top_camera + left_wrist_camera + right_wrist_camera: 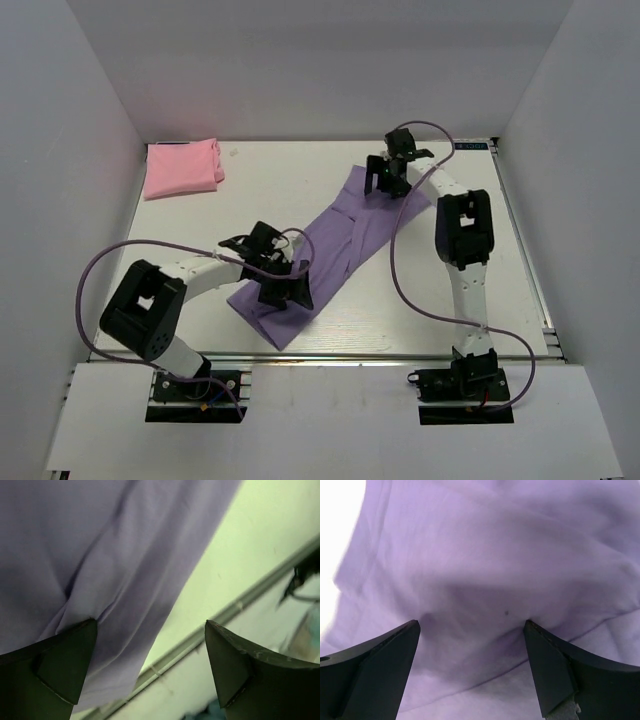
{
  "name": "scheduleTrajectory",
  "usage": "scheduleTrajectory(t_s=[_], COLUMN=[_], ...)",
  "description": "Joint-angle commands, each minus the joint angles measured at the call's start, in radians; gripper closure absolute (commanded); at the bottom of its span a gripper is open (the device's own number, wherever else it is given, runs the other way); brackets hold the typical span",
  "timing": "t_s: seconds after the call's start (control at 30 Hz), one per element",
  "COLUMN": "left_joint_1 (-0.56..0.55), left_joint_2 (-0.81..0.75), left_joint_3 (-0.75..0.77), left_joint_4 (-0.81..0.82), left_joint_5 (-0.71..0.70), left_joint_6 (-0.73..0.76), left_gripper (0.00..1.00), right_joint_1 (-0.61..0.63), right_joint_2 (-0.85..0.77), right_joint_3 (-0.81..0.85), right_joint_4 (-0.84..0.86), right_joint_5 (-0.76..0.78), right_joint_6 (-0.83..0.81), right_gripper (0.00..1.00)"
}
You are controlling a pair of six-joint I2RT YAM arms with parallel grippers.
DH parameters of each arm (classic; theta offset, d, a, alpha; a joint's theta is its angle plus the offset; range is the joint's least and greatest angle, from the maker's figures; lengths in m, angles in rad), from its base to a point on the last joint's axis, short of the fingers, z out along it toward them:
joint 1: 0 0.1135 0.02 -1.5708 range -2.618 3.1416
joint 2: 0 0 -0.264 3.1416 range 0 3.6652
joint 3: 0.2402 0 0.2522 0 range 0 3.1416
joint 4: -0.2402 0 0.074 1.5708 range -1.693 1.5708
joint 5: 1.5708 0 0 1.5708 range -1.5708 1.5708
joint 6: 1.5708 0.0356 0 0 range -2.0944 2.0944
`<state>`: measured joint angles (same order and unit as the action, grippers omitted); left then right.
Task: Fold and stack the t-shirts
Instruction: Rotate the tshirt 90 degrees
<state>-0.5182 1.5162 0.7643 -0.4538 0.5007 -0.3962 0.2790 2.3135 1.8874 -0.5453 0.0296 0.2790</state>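
Robot lab test cell. White panels (70, 130) box in a white worktop (250, 190). Bolted at its near edge: left arm (150, 310) and right arm (462, 235), cables (392, 262) exposed.

- Tabletop (270, 180): white, flat, pale wood grain.
- Metal rail (340, 353) along the near edge; a second rail (525, 260) down the right side.
- Small dark label (470, 146) at the far right corner.
- Plain white walls (320, 70) on three sides.
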Motion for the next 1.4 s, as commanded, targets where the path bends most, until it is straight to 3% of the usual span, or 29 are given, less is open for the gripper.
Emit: scheduleTrajectory(t_s=[0.0, 0.03, 0.23, 0.33, 0.53, 0.67, 0.7, 0.77, 0.8, 0.87, 0.97, 1.13, 1.37], left_joint_1=[-0.104, -0.126, -0.261, -0.293, -0.302, -0.28, -0.279, -0.269, -0.258, -0.243, -0.168, 0.045, 0.233], left_joint_2=[0.102, 0.13, 0.283, 0.274, 0.216, 0.124, 0.102, 0.041, 0.023, -0.045, -0.132, -0.143, -0.032], left_joint_3=[0.048, 0.078, 0.28, 0.343, 0.391, 0.395, 0.395, 0.44, 0.44, 0.44, 0.365, 0.346, 0.38], left_joint_4=[-0.197, -0.221, -0.336, -0.274, -0.2, -0.206, -0.215, -0.247, -0.278, -0.305, -0.281, -0.205, -0.06], left_joint_5=[0.097, 0.113, 0.151, 0.283, 0.283, 0.034, -0.141, -0.334, -0.526, -0.746, -0.91, -0.913, -0.736], left_joint_6=[0.04, 0.075, 0.186, 0.235, 0.283, 0.217, 0.145, 0.07, -0.029, -0.123, -0.216, -0.222, -0.124], left_gripper=[0.0, 0.0, 0.0, 0.0, 0.0, 0.0, 0.0, 0.0, 0.0, 0.0, 0.0, 0.0, 0.0], right_joint_1=[0.014, 0.017, 0.014, 0.017, 0.023, 0.048, 0.064, 0.103, 0.112, 0.137, 0.19, 0.247, 0.264], right_joint_2=[0.199, 0.227, 0.322, 0.296, 0.115, -0.003, -0.037, -0.08, -0.085, -0.095, -0.088, -0.066, 0.043], right_joint_3=[0.186, 0.325, 0.391, 0.404, 0.391, 0.29, 0.261, 0.214, 0.194, 0.188, 0.161, 0.122, 0.127], right_joint_4=[0.028, 0.018, 0.232, 0.301, 0.308, 0.256, 0.22, 0.168, 0.101, 0.046, -0.048, -0.137, -0.177], right_joint_5=[-0.196, -0.239, -0.375, -0.379, -0.324, -0.254, -0.197, -0.14, -0.101, -0.035, 0.085, 0.159, 0.208], right_joint_6=[-0.011, -0.009, 0.023, -0.009, -0.072, -0.089, -0.09, -0.08, -0.067, -0.035, 0.047, 0.166, 0.256], right_gripper=[0.1, 0.1, 0.1, 0.1, 0.1, 0.1, 0.1, 0.1, 0.1, 0.1, 0.1, 0.1, 0.1])
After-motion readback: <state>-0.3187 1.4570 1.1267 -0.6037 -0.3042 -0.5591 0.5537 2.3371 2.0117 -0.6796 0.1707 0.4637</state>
